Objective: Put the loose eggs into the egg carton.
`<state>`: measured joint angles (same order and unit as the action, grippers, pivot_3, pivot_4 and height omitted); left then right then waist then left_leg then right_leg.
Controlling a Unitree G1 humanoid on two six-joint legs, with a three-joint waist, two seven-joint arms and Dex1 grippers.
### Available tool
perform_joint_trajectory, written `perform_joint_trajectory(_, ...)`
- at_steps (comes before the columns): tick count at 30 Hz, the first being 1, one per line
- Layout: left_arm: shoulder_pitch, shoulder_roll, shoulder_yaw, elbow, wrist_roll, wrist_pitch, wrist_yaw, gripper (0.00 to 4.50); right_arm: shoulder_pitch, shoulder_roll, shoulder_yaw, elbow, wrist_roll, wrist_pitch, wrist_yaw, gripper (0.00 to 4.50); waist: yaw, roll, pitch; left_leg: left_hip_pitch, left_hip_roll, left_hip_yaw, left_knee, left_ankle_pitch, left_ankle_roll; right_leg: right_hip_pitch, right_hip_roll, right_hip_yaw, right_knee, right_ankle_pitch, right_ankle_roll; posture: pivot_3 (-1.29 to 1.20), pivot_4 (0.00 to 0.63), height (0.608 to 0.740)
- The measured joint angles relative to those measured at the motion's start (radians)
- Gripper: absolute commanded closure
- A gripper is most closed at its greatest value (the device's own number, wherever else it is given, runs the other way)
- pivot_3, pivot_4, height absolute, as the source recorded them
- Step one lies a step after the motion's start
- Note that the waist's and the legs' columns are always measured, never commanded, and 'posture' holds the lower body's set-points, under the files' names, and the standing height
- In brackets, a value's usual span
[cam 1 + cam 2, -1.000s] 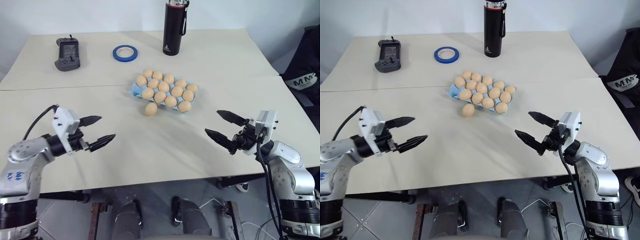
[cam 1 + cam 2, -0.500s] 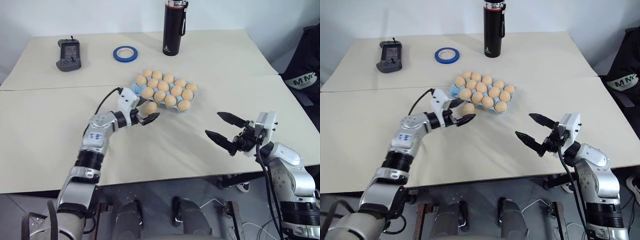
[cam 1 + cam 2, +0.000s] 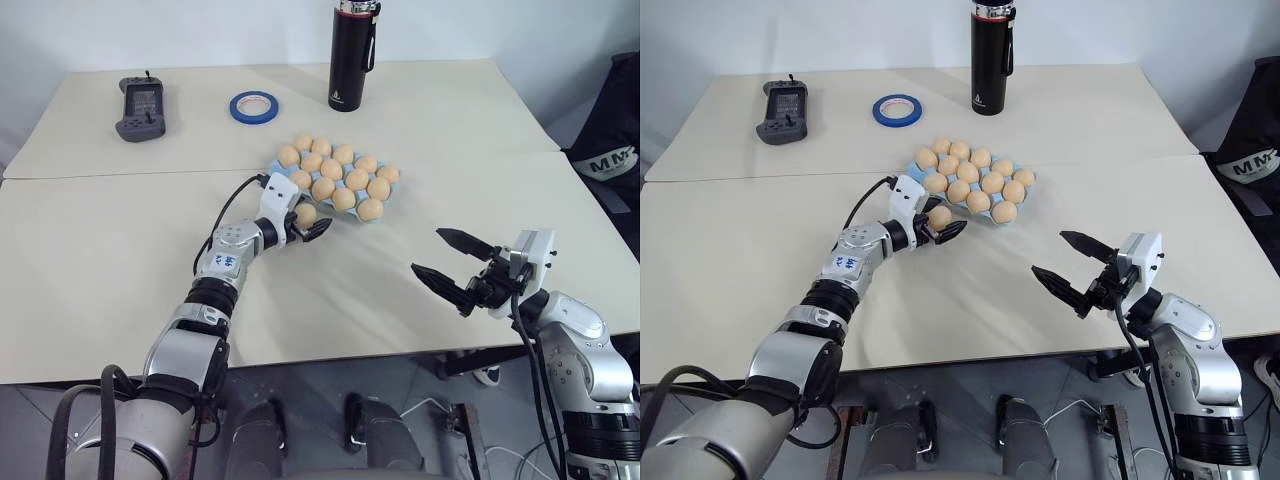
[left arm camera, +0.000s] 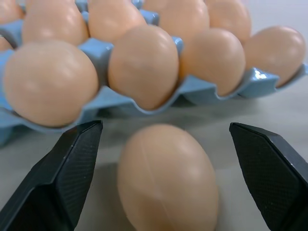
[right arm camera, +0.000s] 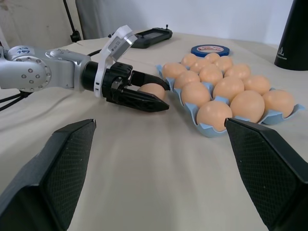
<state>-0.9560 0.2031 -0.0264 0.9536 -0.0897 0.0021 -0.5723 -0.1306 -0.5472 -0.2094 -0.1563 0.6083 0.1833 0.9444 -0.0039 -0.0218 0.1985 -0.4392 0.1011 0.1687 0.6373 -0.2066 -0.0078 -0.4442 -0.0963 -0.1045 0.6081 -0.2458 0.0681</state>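
Observation:
One loose egg (image 3: 306, 215), tan-brown, lies on the table just in front of the light blue egg carton (image 3: 271, 173). Several eggs (image 3: 333, 169) of the same kind sit in the carton's cups. My left gripper (image 3: 311, 219) is open, with one black finger on each side of the loose egg (image 4: 166, 180); in the left wrist view neither finger touches it. The carton's front wall (image 4: 202, 91) rises just beyond that egg. My right gripper (image 3: 428, 251) hangs open and holds nothing, over the table near its front right edge, well away from the carton.
A black bottle (image 3: 346, 55) stands at the back of the table. A blue tape roll (image 3: 252, 106) and a dark handheld controller (image 3: 138, 108) lie at the back left. A seam runs between the two tabletops. A black bag (image 3: 612, 150) sits off the right edge.
My left arm has swung from the front left of the table forward and to the right, and its open fingers now stand on either side of the loose egg. The right arm has stayed put.

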Motion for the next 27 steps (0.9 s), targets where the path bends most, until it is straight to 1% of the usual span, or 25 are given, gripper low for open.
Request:
perform_joint_trajectory(1, 0.0, -0.001, 0.001, 0.001, 0.0, -0.001, -0.001, 0.61, 0.0, 0.0, 0.0, 0.0, -0.001, 0.0, -0.001, 0.0, 0.0, 0.0, 0.0, 0.0, 0.0, 0.0, 0.0, 0.0, 0.0, 0.0, 0.0, 0.0, 0.0, 0.0, 0.0, 0.0, 0.15, 0.74)
perform_joint_trajectory(7, 0.0, -0.002, 0.008, 0.003, 0.0, -0.002, -0.01, 2.51, 0.0, 0.0, 0.0, 0.0, -0.006, 0.0, -0.005, 0.0, 0.0, 0.0, 0.0, 0.0, 0.0, 0.0, 0.0, 0.0, 0.0, 0.0, 0.0, 0.0, 0.0, 0.0, 0.0, 0.0, 0.15, 0.74)
perform_joint_trajectory(9, 0.0, -0.002, 0.008, 0.003, 0.0, 0.002, -0.01, 2.92, 0.0, 0.0, 0.0, 0.0, -0.008, 0.0, -0.005, 0.0, 0.0, 0.0, 0.0, 0.0, 0.0, 0.0, 0.0, 0.0, 0.0, 0.0, 0.0, 0.0, 0.0, 0.0, 0.0, 0.0, 0.15, 0.74)
perform_joint_trajectory(11, 0.0, -0.002, 0.008, 0.001, 0.0, 0.007, -0.011, 3.05, 0.0, 0.0, 0.001, 0.0, -0.008, 0.001, -0.006, 0.0, 0.0, 0.0, 0.0, 0.0, 0.0, 0.0, 0.0, 0.0, 0.0, 0.0, 0.0, 0.0, 0.0, 0.0, 0.0, 0.0, 0.15, 0.74)
perform_joint_trajectory(15, 0.004, 0.0, 0.008, -0.021, 0.0, 0.015, -0.015, 3.13, 0.0, 0.0, 0.001, 0.0, -0.009, 0.002, -0.006, 0.0, 0.0, 0.0, 0.0, 0.0, 0.0, 0.0, 0.0, 0.0, 0.0, 0.0, 0.0, 0.0, 0.0, 0.0, 0.0, 0.0, 0.15, 0.74)
perform_joint_trajectory(21, 0.031, 0.021, 0.008, -0.167, -0.003, 0.07, -0.036, 3.13, 0.0, 0.0, 0.002, 0.0, -0.01, 0.007, -0.007, 0.0, 0.0, 0.0, 0.0, 0.0, 0.0, 0.0, 0.0, 0.0, 0.0, 0.0, 0.0, 0.0, 0.001, 0.0, 0.0, 0.0, 0.15, 0.74)
perform_joint_trajectory(23, 0.029, 0.044, 0.02, -0.221, -0.008, 0.091, -0.04, 3.13, -0.001, 0.0, 0.003, 0.0, -0.011, 0.012, -0.007, 0.0, 0.0, 0.0, 0.0, 0.0, 0.0, 0.0, 0.0, 0.0, 0.0, 0.0, 0.0, 0.0, 0.001, 0.0, 0.0, 0.0, 0.15, 0.74)
perform_joint_trajectory(27, -0.043, 0.09, 0.069, -0.207, -0.017, 0.093, -0.013, 3.13, -0.001, 0.0, 0.003, 0.0, -0.015, 0.012, -0.008, 0.0, 0.0, 0.0, 0.0, 0.0, 0.0, 0.0, 0.0, 0.001, 0.001, 0.0, 0.0, 0.0, 0.002, 0.0, 0.0, 0.0, 0.15, 0.74)
